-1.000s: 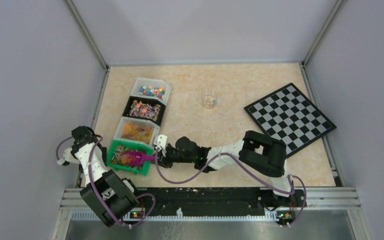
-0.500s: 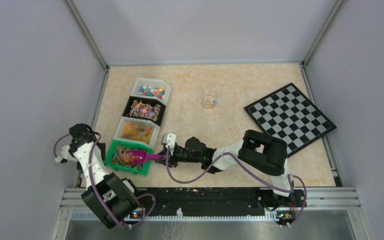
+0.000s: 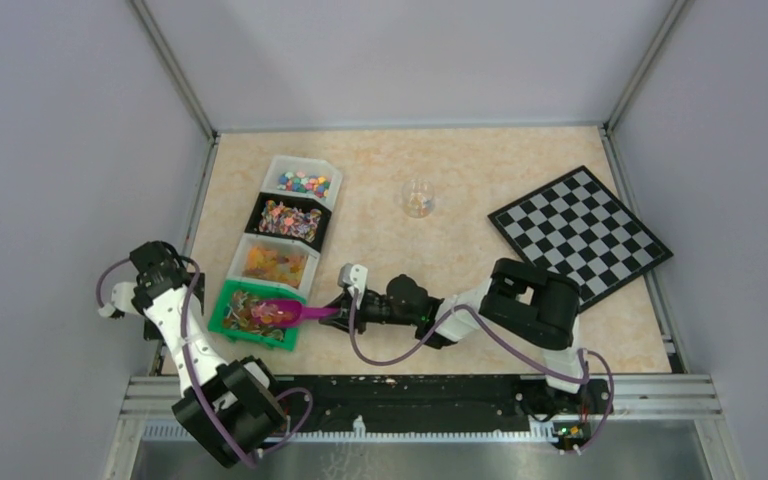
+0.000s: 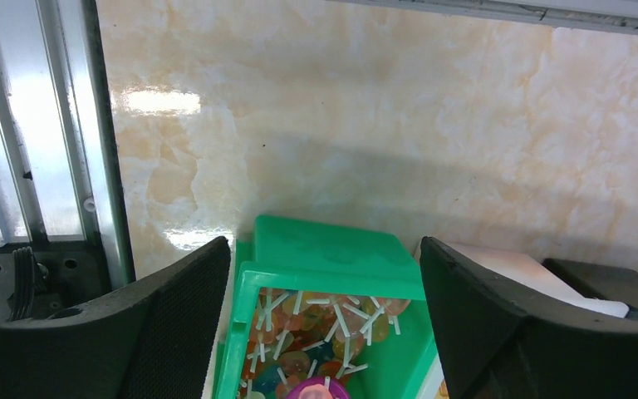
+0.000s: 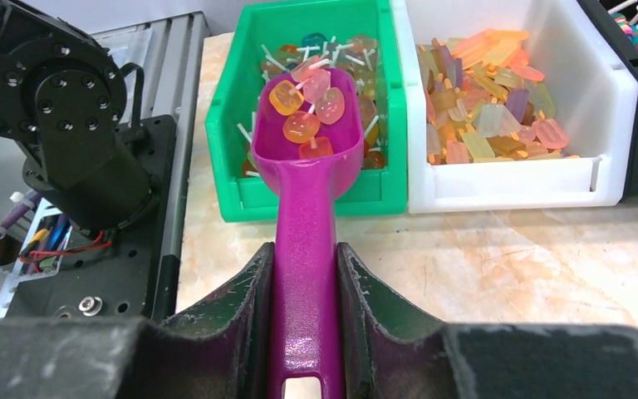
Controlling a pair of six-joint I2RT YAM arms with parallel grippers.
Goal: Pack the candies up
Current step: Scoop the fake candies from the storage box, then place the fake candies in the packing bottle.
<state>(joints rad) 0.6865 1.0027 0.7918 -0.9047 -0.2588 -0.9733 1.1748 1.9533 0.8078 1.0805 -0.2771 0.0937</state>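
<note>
The candies here are small coloured lollipops with white sticks, heaped in a green bin point(image 3: 228, 322) at the near left, also in the right wrist view point(image 5: 299, 204) and left wrist view point(image 4: 332, 274). My right gripper point(image 3: 343, 308) point(image 5: 305, 249) is shut on the handle of the magenta scoop point(image 3: 290, 312) point(image 5: 307, 166). The scoop bowl holds several candies point(image 5: 303, 104) over the bin's near end. My left gripper point(image 3: 165, 270) point(image 4: 324, 243) is open and empty, just left of the bin.
Behind the green bin stand a white bin of jelly sticks point(image 3: 272, 262) point(image 5: 507, 187), a black bin point(image 3: 288, 218) and another white bin point(image 3: 303, 182). A small glass jar point(image 3: 418, 197) and a checkerboard point(image 3: 580, 235) lie to the right. A metal rail point(image 4: 41, 166) runs along the left.
My right gripper has drawn back to the right with the scoop, whose bowl stays over the green bin. My left gripper has shifted a little left and away.
</note>
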